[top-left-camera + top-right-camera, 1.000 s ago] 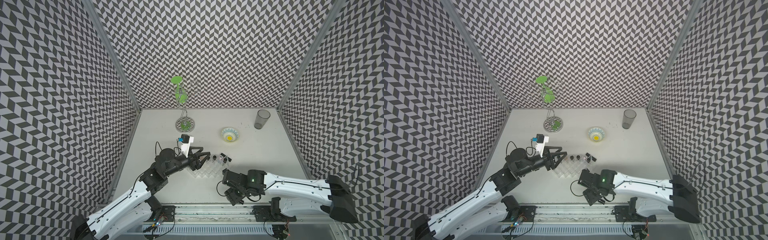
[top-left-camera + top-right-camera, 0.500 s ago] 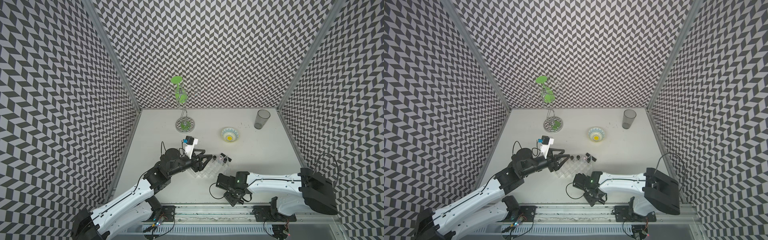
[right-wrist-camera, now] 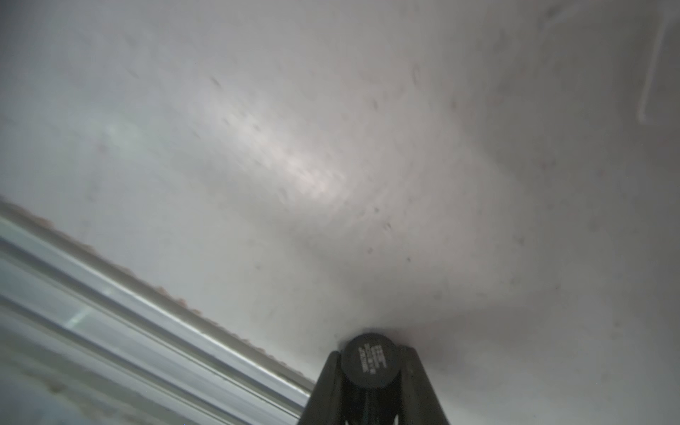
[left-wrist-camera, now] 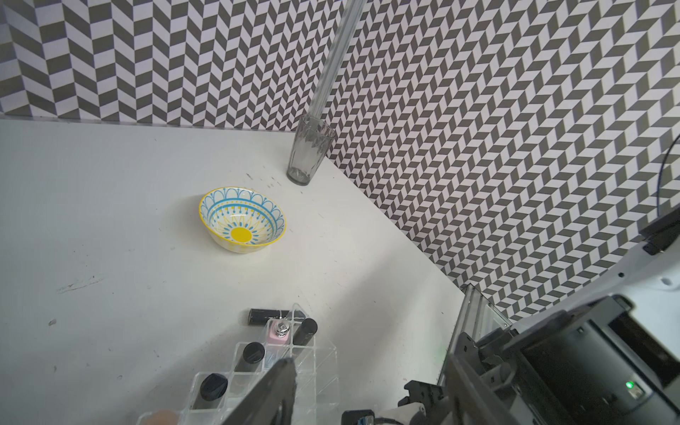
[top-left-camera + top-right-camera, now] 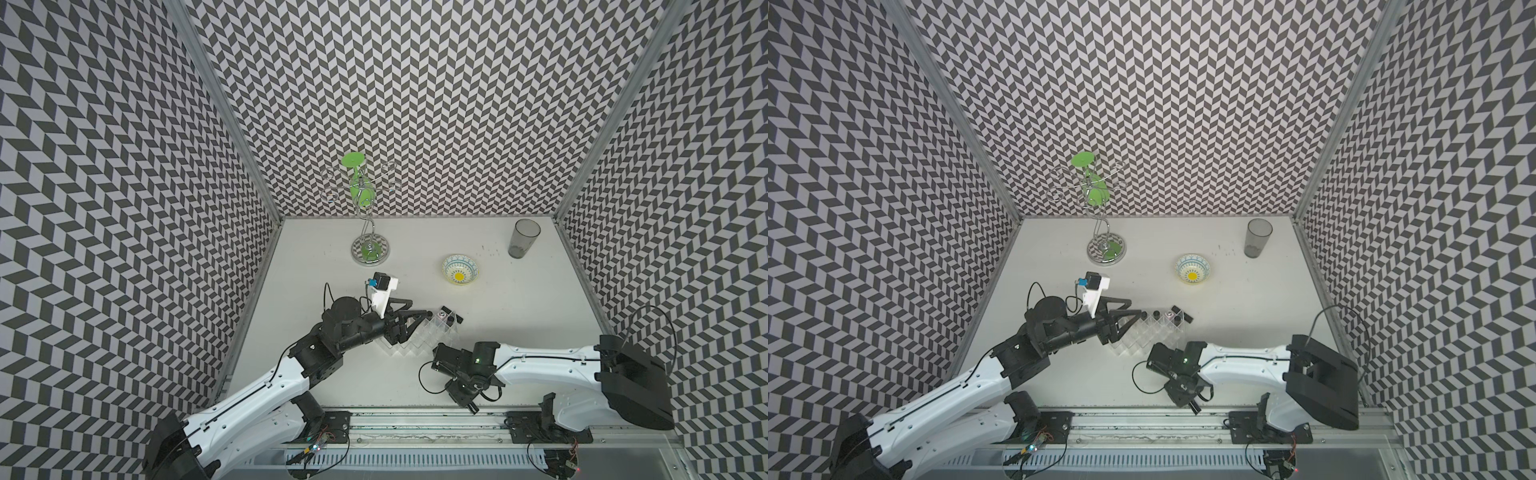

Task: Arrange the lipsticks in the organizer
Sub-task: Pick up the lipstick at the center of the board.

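Nearest you, by front rail (image 3: 128, 294): right hand (image 3: 369, 353) clamped tight on glossy black lipstick tube (image 3: 369, 364), round end facing wrist camera, low over white counter (image 3: 331, 147).

Mid-counter: clear acrylic stepped organizer (image 5: 419, 338). Three black tubes (image 4: 253, 354) and pink-white tube (image 4: 278, 333) stand in rear cells. Lower cells look mostly empty.

Left hand (image 5: 413, 324) at organizer's end, jaws apart, nothing seen between them.

Behind organizer: loose black tube (image 4: 265, 316) lying flat.

Judgement: few placed. You owe held tube, then loose one.

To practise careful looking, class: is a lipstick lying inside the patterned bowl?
No, the left wrist view shows the bowl empty, with only its blue and yellow pattern inside.
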